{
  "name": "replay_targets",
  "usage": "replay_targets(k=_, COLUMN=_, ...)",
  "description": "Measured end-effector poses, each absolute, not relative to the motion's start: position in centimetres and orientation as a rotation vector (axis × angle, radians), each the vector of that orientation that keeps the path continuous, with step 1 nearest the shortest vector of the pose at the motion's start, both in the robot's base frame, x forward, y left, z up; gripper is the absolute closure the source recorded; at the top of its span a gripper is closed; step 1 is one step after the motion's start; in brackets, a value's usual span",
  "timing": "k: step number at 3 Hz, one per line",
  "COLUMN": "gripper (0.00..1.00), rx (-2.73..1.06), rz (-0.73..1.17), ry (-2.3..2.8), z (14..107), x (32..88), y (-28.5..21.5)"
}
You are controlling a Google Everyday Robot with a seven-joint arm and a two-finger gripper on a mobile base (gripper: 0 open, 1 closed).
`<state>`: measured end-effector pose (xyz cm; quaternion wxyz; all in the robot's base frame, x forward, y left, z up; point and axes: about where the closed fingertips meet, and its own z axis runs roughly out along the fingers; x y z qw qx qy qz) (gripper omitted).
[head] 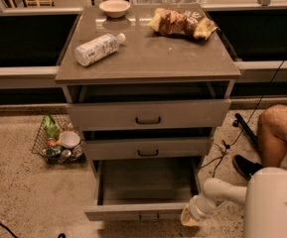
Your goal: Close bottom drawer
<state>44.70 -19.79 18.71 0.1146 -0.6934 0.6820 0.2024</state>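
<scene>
Speckled stone-like floor surrounds a grey-brown cabinet with 3 drawers, all partly out. Lowest and pulled farthest toward the near side, the bottom drawer shows a smooth, plain grey interior and a narrow flat front with a small dark bar handle. The gripper, pale and rounded at its tip, sits at the right end of that front, seemingly touching it; whether it is spread or pressed together cannot be told. A clean close likely needs a straight push toward the far side, nearer the front's middle, since pressing 1 corner may skew the drawer. On top lie a plastic bottle, a round bowl and crinkled snack bags.
</scene>
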Motion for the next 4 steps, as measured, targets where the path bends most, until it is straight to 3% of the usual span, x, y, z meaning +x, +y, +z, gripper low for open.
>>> replay_targets(k=1, gripper=0.82, rx=-2.03, rz=0.564, ry=1.997, z=17.7, x=46.3, y=-20.4)
replay_targets(k=4, gripper=0.12, rx=-2.009, rz=0.541, ry=1.993, z=16.2, x=48.6, y=-21.2)
